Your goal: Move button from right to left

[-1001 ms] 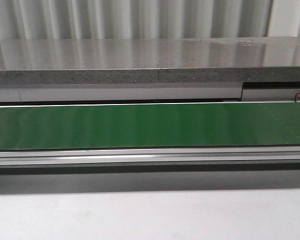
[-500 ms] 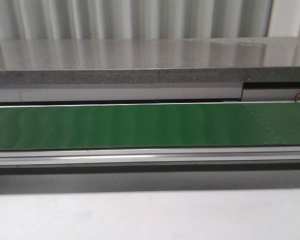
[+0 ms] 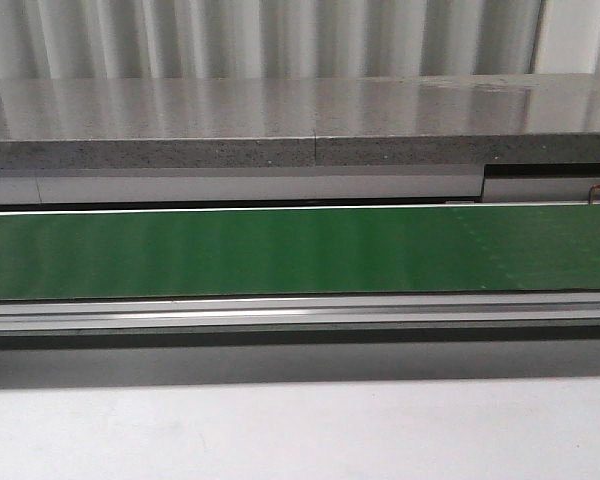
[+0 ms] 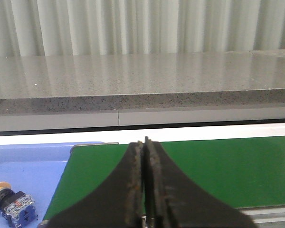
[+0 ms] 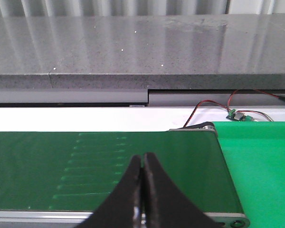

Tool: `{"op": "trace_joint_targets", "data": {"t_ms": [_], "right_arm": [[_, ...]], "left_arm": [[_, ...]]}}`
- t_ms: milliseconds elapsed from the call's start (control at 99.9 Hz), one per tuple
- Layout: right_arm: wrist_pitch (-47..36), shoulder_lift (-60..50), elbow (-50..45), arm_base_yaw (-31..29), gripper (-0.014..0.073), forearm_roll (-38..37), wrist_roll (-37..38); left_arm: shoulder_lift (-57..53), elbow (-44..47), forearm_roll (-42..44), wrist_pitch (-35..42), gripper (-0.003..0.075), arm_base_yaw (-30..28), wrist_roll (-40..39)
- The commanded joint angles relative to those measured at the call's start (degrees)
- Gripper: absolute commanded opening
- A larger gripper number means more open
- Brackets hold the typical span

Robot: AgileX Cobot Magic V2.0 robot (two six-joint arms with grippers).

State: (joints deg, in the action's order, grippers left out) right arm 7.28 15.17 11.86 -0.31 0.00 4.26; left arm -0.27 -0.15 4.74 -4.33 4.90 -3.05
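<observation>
The button [image 4: 13, 204], with a yellow-orange cap, black collar and blue-grey block, lies on its side on a blue tray [image 4: 33, 164] just past the green belt's [image 4: 228, 166] end in the left wrist view. My left gripper [image 4: 146, 141] is shut and empty, held over the belt's end, apart from the button. In the right wrist view my right gripper [image 5: 142, 156] is also shut with nothing in it, over the belt [image 5: 47, 161] near its other end. The front view shows only the belt [image 3: 280, 250]; no gripper and no button appear there.
A grey speckled ledge [image 3: 300, 120] runs behind the belt, with a corrugated wall beyond. A brighter green surface [image 5: 261, 166] adjoins the belt's end, with red and black wires [image 5: 213, 105] and a small circuit board [image 5: 237, 114] behind it. A pale tabletop [image 3: 300, 430] lies in front.
A faint pattern of marks now shows on the right part of the belt in the front view; nothing else differs.
</observation>
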Motion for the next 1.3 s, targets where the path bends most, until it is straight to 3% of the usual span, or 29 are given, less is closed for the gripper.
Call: {"op": "trace_joint_targets", "data": {"t_ms": [0, 380, 621, 1291], "right_arm": [[-7.28, -2.86, -1.63, -0.03, -0.0067, -2.63, 3.24], [-9.19, -16.74, -10.69, -0.03, -0.0067, -1.44, 3.32], [-14.01, -16.60, -12.43, -0.03, -0.0067, -1.44, 3.55], [-13.91, -16.60, -12.43, -0.03, -0.0067, -1.44, 3.55]], "left_arm": [[-1.95, 1.46, -0.45, 4.95, -0.0020, 0.52, -0.50], [-1.95, 1.46, -0.45, 4.95, -0.0020, 0.52, -0.50], [-1.95, 1.46, -0.45, 4.95, -0.0020, 0.52, -0.50], [-1.95, 1.46, -0.45, 4.95, -0.0020, 0.52, -0.50]]}}
